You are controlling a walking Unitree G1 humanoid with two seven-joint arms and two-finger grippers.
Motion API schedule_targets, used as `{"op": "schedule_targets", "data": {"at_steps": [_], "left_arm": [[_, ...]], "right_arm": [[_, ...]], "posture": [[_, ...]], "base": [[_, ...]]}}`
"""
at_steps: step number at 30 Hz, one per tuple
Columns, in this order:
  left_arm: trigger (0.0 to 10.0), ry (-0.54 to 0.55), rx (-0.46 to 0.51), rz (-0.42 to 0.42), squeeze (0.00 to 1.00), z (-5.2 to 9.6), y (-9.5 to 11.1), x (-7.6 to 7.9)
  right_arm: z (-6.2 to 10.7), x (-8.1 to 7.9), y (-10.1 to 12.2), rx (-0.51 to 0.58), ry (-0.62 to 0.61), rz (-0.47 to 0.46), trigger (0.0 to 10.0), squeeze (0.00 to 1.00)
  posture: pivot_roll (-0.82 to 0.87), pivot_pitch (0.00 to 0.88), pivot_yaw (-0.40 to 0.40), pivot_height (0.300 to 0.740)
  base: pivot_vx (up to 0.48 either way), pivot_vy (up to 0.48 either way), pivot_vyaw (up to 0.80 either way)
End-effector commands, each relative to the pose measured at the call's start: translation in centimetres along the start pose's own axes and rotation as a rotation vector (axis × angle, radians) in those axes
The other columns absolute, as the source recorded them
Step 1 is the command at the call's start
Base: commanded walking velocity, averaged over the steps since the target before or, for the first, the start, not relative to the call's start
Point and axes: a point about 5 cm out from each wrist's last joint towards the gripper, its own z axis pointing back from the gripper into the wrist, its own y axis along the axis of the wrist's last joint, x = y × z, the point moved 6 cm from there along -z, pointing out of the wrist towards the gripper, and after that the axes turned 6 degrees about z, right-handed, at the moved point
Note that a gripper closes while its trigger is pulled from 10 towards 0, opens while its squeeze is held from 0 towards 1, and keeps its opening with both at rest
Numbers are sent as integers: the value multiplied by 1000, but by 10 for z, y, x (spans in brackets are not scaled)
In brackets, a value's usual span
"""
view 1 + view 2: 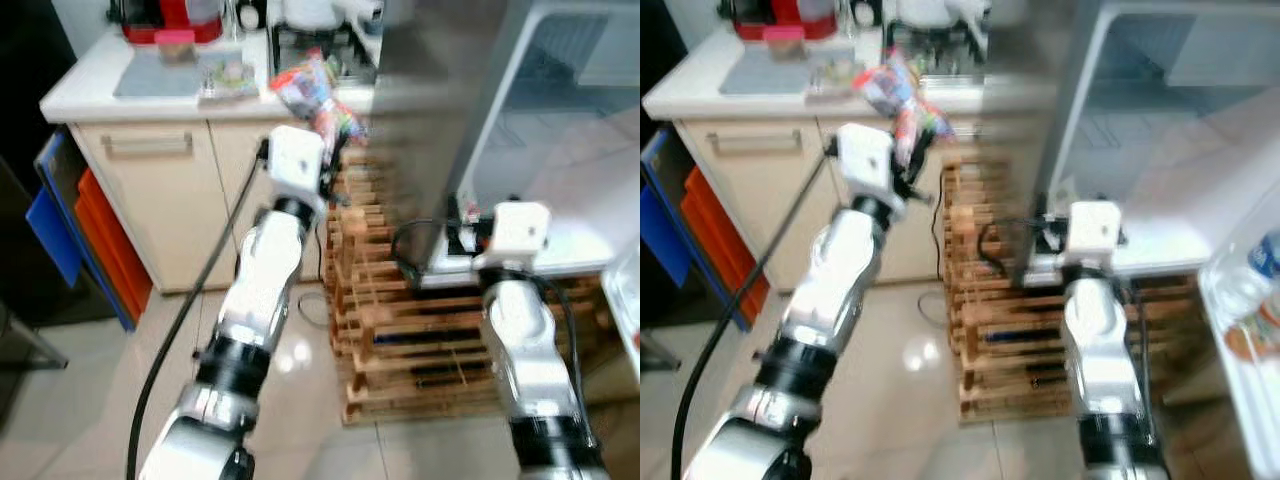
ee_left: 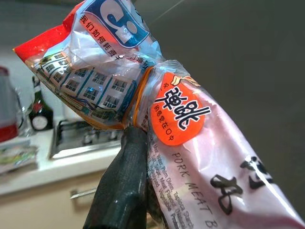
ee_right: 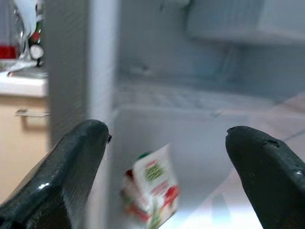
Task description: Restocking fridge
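Meat ball packet [image 2: 190, 143] is held clamped in the left end effector [image 1: 325, 135], raised in front of the tabletop [image 1: 90, 85] edge, beside the grey fridge side wall [image 1: 420, 130]. Long axis of the packet is seen running slantwise across the black fingers [image 2: 124, 191], with the crimped red-and-blue top end furthest out. The open fridge [image 1: 1160, 130] compartment lies to the robot's right of the packet, past the side wall, so a rightward carry around that wall is judged to be needed. The right end effector [image 3: 167, 157] is nearer the fridge, spread wide and empty, pointed into the compartment, where a small red-green-white carton [image 3: 152, 191] is seen on the fridge floor. Readable writing on the packet: "PORK MEAT B…" in grey print, Chinese characters on an orange round sticker, a blue-and-white logo at the top; brand not legible. A wooden pallet stack [image 1: 400, 330] is noted under the fridge. A water bottle [image 1: 1255, 275] is seen in the door shelf.
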Motion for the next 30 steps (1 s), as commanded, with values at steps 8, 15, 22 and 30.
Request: {"op": "schedule_targets", "data": {"at_steps": [8, 15, 22, 30], "left_arm": [[10000, 71, -88, -16, 0, 14, -24, -23], [10000, 68, -108, -36, 0, 19, -30, -24], [10000, 67, -119, -39, 0, 20, -34, -25], [10000, 57, -126, -46, 0, 19, -36, -22]], "right_arm": [[3, -12, -8, -30, 80, 31, 10000, 0], [33, 44, -76, -286, -16, 212, 10000, 0], [60, 93, -119, -477, -170, 261, 10000, 0], [83, 131, -146, -600, -265, 321, 10000, 0]], "posture": [[-153, 0, 14, 740], [-158, 0, 6, 740], [-168, 0, 9, 740], [-175, 0, 14, 740]], "base": [[0, 0, 0], [0, 0, 0], [0, 0, 0], [0, 0, 0]]}}
